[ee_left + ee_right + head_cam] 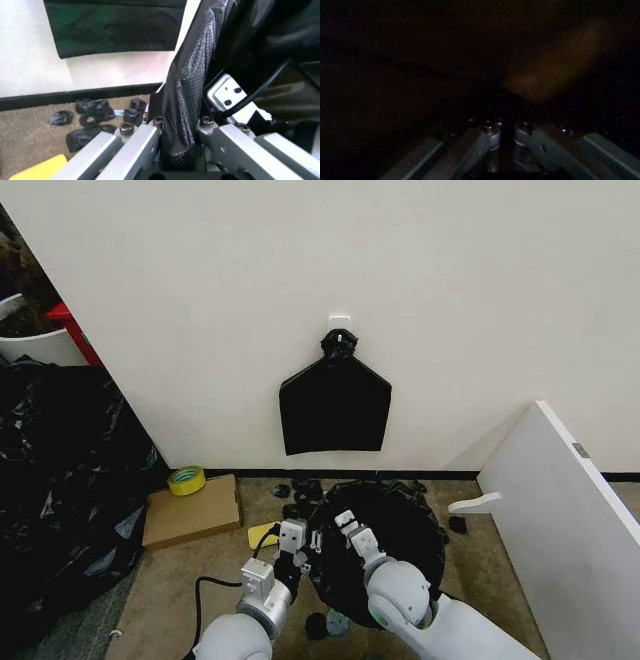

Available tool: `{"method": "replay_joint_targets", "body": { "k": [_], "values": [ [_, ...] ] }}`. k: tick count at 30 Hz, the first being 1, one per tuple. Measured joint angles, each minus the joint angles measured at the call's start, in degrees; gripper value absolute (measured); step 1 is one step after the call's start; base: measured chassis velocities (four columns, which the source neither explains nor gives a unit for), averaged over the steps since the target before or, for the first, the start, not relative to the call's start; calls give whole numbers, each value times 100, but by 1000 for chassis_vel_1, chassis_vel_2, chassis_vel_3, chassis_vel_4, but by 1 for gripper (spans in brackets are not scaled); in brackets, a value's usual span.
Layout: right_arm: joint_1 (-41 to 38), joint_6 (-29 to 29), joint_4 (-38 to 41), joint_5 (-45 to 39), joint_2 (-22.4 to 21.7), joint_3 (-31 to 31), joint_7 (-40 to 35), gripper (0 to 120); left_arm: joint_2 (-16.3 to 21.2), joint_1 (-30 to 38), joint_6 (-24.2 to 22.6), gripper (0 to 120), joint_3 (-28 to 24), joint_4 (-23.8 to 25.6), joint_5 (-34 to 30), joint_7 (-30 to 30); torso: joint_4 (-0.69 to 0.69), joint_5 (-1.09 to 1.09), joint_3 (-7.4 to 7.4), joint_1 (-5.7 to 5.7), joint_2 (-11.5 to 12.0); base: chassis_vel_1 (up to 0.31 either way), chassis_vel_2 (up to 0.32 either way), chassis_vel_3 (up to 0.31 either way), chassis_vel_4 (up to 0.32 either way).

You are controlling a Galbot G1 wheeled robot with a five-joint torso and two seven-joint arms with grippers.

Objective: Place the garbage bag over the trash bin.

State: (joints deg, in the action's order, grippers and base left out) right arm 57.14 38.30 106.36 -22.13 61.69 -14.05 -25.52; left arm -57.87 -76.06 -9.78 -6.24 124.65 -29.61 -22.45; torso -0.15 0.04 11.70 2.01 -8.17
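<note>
Both my arms are reaching forward and down over the floor near the wall, elbows low, wrists angled toward the garbage bag [395, 530], which is sitting draped over something round right in front of me. I can't actually make out the trash bin itself under all that black plastic.

My left gripper [181, 150] is hanging at the near left edge of the bag, and in the left wrist view its jaws are clamping on a fold of the crinkly film that's running straight up between the fingers [137, 144]. In the head view the left gripper [293, 542] is sitting just beside the bag's rim.

My right gripper [350, 530] is poking over the bag's edge, toward the dark middle. Its wrist view is nearly black; the jaws look close together there, but I can't tell what, if anything, is between them.

Other stuff around: a flat black bundle [334, 408] hanging on the wall from a hook, a cardboard box [192, 511] with a yellow tape roll [186, 479] on it, and little black scraps [95, 118] lying on the carpet by the baseboard.
</note>
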Motion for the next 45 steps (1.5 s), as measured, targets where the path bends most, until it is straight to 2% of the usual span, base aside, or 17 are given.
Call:
{"method": "replay_joint_targets", "body": {
  "k": [4, 12, 18, 22, 29, 31, 35, 38, 45],
  "values": [
    [77, 164, 111, -98, -54, -66, -14, 0, -9, 11, 0, 1, -33, 1, 9, 12, -1, 0, 0, 0, 0, 0, 0, 0, 0],
    [-18, -39, -13, 53, 59, -147, -148, 0, -12, -13, -3, 1, -69, 22, 41, 17, 1, 0, 0, 0, 0, 0, 0, 0, 0],
    [75, 144, 113, -98, -107, -154, -224, 0, -5, -18, -9, 1, -41, 35, 46, 18, -1, -1, 0, 0, 0, 0, 0, 0, 0],
    [205, 122, 133, 29, -49, -172, -152, 0, -18, -16, -14, 1, -58, 35, 47, 20, -1, 0, 0, 0, 0, 0, 0, 0, 0],
    [177, -607, -67, 218, 43, -88, 55, 0, 30, -73, -27, 1, -56, 91, 61, 28, 1, 0, 0, 0, 0, 0, 0, 0, 0],
    [174, -558, -73, 219, 28, -73, 53, 0, 48, -87, -28, 1, -51, 105, 63, 30, 1, 0, 0, 0, 0, 0, 0, 0, 0],
    [259, -5, 105, 213, -92, -85, 62, 0, 66, -98, -32, 1, -44, 120, 82, 37, 0, -1, 0, 0, 0, 0, 0, 0, 0],
    [311, 81, 228, 209, -97, -110, 167, 0, 51, -103, -34, 1, -43, 120, 88, 38, -1, -1, 0, 0, 0, 0, 0, 0, 0],
    [218, -394, 63, 335, 11, -149, 203, 0, 49, -138, -51, 1, -51, 123, 102, 37, 1, 0, 0, 0, 0, 0, 0, 0, 0]
  ]
}}
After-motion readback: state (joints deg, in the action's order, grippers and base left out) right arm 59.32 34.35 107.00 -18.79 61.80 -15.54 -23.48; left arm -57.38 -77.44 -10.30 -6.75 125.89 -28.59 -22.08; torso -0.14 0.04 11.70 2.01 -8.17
